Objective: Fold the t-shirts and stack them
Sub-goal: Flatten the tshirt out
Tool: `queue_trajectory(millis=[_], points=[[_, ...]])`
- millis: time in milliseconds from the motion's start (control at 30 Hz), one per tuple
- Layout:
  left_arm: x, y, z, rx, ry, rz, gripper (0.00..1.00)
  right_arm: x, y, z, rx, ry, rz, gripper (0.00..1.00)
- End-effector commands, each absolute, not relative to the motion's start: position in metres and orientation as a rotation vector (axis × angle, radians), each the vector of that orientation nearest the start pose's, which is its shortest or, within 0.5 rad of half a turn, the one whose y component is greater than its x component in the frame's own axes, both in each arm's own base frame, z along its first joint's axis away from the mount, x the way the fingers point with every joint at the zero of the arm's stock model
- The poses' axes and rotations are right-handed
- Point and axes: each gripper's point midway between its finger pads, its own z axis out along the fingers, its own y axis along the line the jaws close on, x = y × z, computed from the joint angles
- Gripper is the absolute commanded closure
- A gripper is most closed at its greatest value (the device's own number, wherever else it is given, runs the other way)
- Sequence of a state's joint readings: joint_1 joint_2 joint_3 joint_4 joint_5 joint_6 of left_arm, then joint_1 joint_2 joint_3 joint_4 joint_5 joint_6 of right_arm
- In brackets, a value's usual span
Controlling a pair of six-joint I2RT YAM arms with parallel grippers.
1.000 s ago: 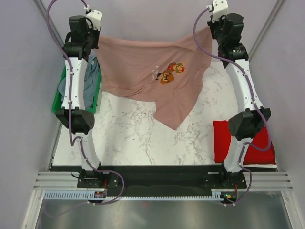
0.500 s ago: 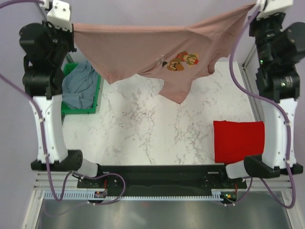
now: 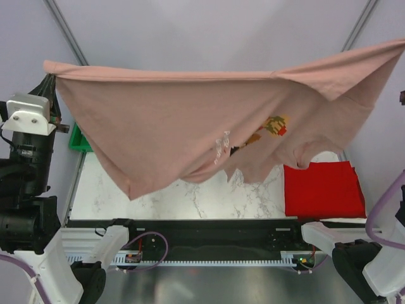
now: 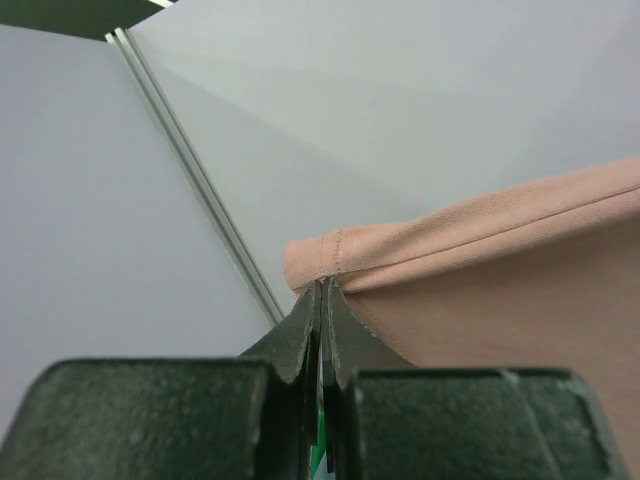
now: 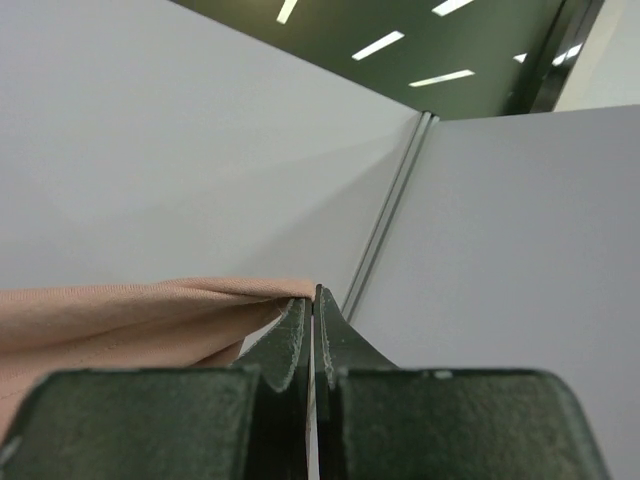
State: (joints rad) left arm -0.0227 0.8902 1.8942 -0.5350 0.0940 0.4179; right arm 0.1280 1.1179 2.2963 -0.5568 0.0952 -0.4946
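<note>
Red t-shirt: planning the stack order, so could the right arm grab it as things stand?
Probably not yet: the right gripper is shut on the raised edge of the pink t-shirt. The red t-shirt lies flat near that arm's base.

Top external: high, behind the arm bases, looking down. Worktop (image 3: 164,202) shows toward 6 o'clock; pink t-shirt (image 3: 171,126) hangs close under the lens, filling mid-frame.

Left wrist: sights along left claw (image 4: 320,300), tilted up at wall panels (image 4: 450,100); shirt hem at 3 o'clock, very near.

Right wrist: sights along right claw (image 5: 313,305), tilted up; ceiling lights (image 5: 380,45) at 12, hem at 9 o'clock.

Shared: the shirt's top edge. Its 10 o'clock corner overhead is in left wrist, its 2 o'clock corner in right wrist.
</note>
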Motion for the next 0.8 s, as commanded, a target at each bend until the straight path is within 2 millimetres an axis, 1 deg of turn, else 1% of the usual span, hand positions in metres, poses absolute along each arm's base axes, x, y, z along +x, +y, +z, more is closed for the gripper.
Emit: queue_trajectory(millis=[0, 133, 167, 200, 233, 267, 300, 333, 367, 400, 433, 467, 500, 567, 600, 633, 667, 700, 733, 767], points=[[0.197, -0.002, 0.629, 0.375, 1.086, 0.359, 0.98, 0.168, -0.026, 0.713, -0.188, 0.951, -0.457, 1.00], [0.229, -0.012, 0.594, 0.421, 1.202, 0.282, 0.98, 0.200, -0.018, 0.696, -0.229, 0.986, -0.449, 1.00], [0.244, -0.013, 0.576, 0.433, 1.254, 0.265, 0.98, 0.220, -0.015, 0.684, -0.244, 1.020, -0.442, 1.00], [0.253, -0.015, 0.566, 0.441, 1.280, 0.250, 0.98, 0.232, -0.009, 0.676, -0.269, 1.035, -0.425, 1.00], [0.261, -0.018, 0.555, 0.457, 1.308, 0.228, 0.98, 0.253, -0.004, 0.660, -0.289, 1.071, -0.406, 1.00], [0.280, -0.021, 0.529, 0.480, 1.374, 0.204, 0.98, 0.268, 0.000, 0.649, -0.302, 1.099, -0.395, 1.00], [0.288, -0.023, 0.516, 0.495, 1.406, 0.184, 0.98, 0.279, 0.003, 0.639, -0.318, 1.116, -0.384, 1.00], [0.297, -0.030, 0.500, 0.529, 1.438, 0.142, 0.98, 0.302, 0.010, 0.618, -0.350, 1.157, -0.366, 1.00], [0.305, -0.035, 0.484, 0.551, 1.475, 0.112, 0.98, 0.319, 0.015, 0.602, -0.373, 1.193, -0.350, 1.00], [0.320, -0.040, 0.451, 0.583, 1.549, 0.068, 0.98, 0.332, 0.018, 0.587, -0.390, 1.223, -0.342, 1.00], [0.326, -0.049, 0.433, 0.625, 1.578, 0.010, 0.98, 0.353, 0.022, 0.558, -0.419, 1.284, -0.334, 1.00], [0.333, -0.053, 0.415, 0.645, 1.618, -0.024, 0.98, 0.372, 0.032, 0.534, -0.478, 1.323, -0.300, 1.00], [0.348, -0.058, 0.379, 0.656, 1.706, -0.084, 0.98, 0.385, 0.035, 0.516, -0.500, 1.356, -0.293, 1.00], [0.364, -0.065, 0.342, 0.677, 1.798, -0.157, 0.98, 0.422, 0.046, 0.458, -0.566, 1.451, -0.254, 1.00], [0.372, -0.068, 0.322, 0.679, 1.850, -0.184, 0.98, 0.434, 0.049, 0.438, -0.583, 1.484, -0.241, 1.00], [0.390, -0.069, 0.288, 0.682, 1.943, -0.215, 0.98, 0.449, 0.051, 0.414, -0.597, 1.515, -0.230, 1.00], [0.398, -0.069, 0.272, 0.682, 1.989, -0.228, 0.98, 0.473, 0.056, 0.376, -0.626, 1.588, -0.211, 1.00], [0.408, -0.069, 0.262, 0.667, 2.024, -0.239, 0.98, 0.486, 0.059, 0.355, -0.646, 1.624, -0.197, 1.00], [0.428, -0.067, 0.233, 0.655, 2.102, -0.249, 0.98, 0.512, 0.064, 0.311, -0.667, 1.703, -0.175, 1.00], [0.437, -0.066, 0.221, 0.644, 2.136, -0.250, 0.98, 0.525, 0.065, 0.289, -0.677, 1.744, -0.167, 1.00]])
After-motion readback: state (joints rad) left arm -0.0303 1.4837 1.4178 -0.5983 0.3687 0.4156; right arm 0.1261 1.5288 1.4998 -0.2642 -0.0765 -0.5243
